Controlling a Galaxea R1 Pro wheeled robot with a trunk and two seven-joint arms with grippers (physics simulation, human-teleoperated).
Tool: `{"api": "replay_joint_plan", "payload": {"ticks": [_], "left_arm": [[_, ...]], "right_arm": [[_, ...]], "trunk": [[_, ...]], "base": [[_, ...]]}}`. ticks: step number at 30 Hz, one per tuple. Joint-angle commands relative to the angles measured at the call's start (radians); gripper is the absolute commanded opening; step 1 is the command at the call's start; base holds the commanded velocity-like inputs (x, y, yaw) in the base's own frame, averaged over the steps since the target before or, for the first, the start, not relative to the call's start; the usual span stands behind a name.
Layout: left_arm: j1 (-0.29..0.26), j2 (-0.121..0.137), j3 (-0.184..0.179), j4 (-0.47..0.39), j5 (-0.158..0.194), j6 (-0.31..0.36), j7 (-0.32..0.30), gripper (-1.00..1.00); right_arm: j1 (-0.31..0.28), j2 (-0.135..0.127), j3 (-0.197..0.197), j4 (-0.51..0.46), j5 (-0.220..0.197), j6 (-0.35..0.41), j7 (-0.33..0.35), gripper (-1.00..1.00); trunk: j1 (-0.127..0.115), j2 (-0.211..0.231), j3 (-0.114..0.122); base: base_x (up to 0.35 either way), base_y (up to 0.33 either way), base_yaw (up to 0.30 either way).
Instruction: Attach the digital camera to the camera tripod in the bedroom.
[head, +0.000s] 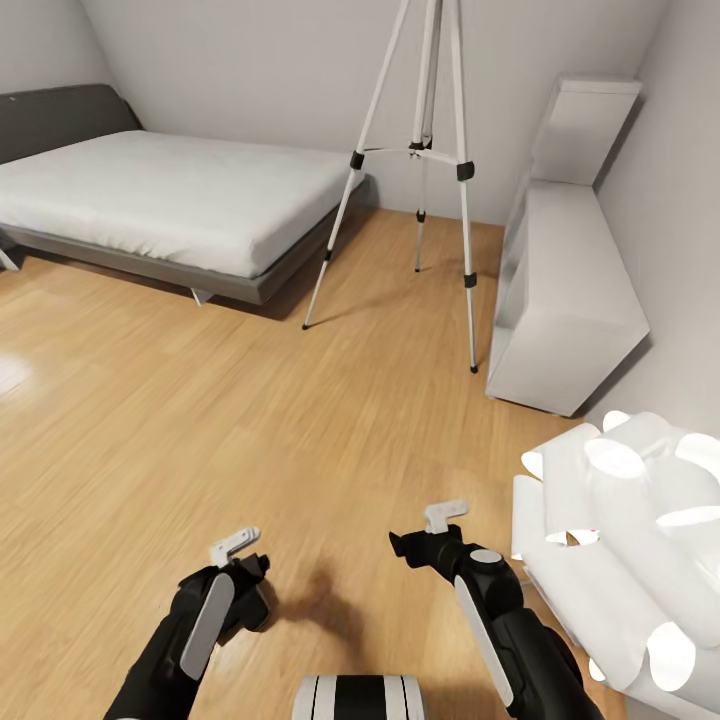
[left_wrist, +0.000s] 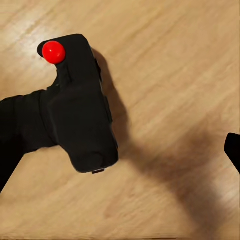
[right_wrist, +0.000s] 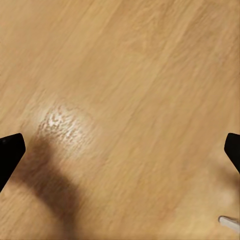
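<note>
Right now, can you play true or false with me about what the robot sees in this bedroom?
1. The camera tripod stands on the wood floor beside the bed. True.
2. The digital camera is already on the tripod. False: it is at the left pincer, above the floor.
3. The right pincer is open with nothing in it. True.
4. The dot on the camera is blue. False: it is red.
</note>
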Motion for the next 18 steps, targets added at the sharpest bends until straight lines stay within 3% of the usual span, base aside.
{"api": "replay_joint_plan", "payload": {"ticks": [1,8,10,12,18], "left_arm": [[0.0,-0.007,0.002,0.0,0.013,0.002,0.021,1.0],[0.0,-0.032,0.004,0.022,0.096,0.0,0.069,1.0],[0.0,-0.035,0.004,0.031,0.168,0.0,0.104,1.0],[0.0,-0.035,0.005,0.035,0.194,-0.001,0.141,1.0],[0.0,-0.035,0.005,0.037,0.214,-0.003,0.193,1.0]], "right_arm": [[0.0,0.0,0.0,-0.001,-0.001,0.005,0.003,1.0],[0.0,0.0,-0.001,0.0,-0.001,0.005,0.003,1.0],[0.0,0.001,-0.001,0.001,-0.001,0.005,0.003,1.0],[0.0,0.002,-0.001,0.001,-0.001,0.005,0.003,1.0],[0.0,0.002,-0.001,0.005,-0.001,0.005,0.003,1.0]], "trunk": [[0.0,0.0,-0.001],[0.0,0.0,-0.001],[0.0,0.0,-0.001],[0.0,0.0,-0.001],[0.0,0.0,-0.001]], "base": [[0.0,0.0,0.0],[0.0,0.0,0.0],[0.0,0.0,0.0],[0.0,0.0,0.0],[0.0,0.0,0.0]]}}
